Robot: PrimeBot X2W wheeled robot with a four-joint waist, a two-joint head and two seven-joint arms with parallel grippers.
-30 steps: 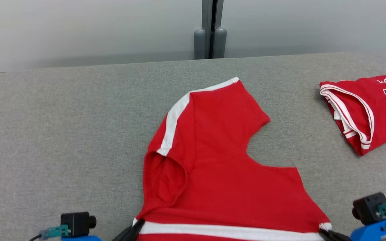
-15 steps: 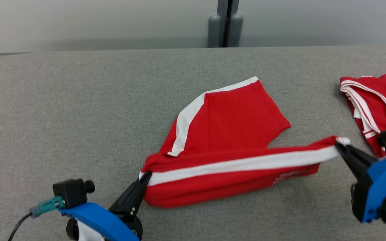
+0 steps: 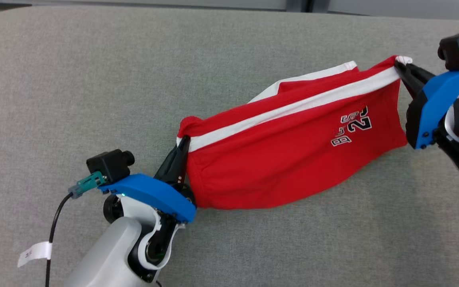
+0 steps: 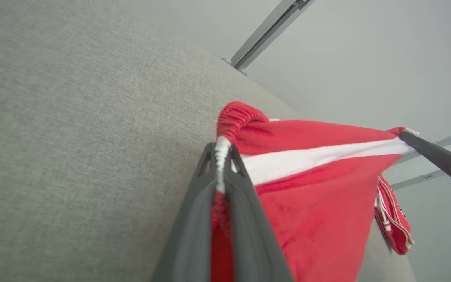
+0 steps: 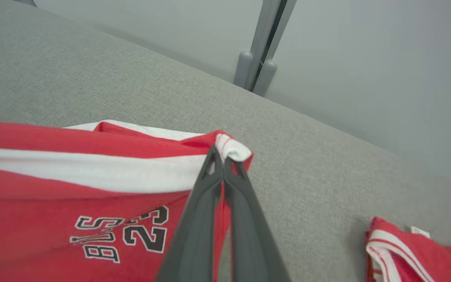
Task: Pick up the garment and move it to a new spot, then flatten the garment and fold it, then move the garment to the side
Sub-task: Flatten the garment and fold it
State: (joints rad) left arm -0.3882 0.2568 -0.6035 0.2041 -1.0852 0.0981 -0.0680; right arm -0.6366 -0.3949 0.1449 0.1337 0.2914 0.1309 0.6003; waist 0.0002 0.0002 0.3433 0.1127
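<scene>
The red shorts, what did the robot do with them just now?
The left gripper and right gripper lifted the near edge of the red white-striped garment and carried it forward over the rest, so its printed 23 now shows. Both stayed shut on it.

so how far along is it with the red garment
Done: the grasp. The left gripper and right gripper are each shut on one end of the red garment, at its white-striped edge. In hand: it hangs stretched between them over the grey surface, not lying flat. Left: lay it down, flatten it, fold it and move it aside, perhaps near the other red garment.
</scene>
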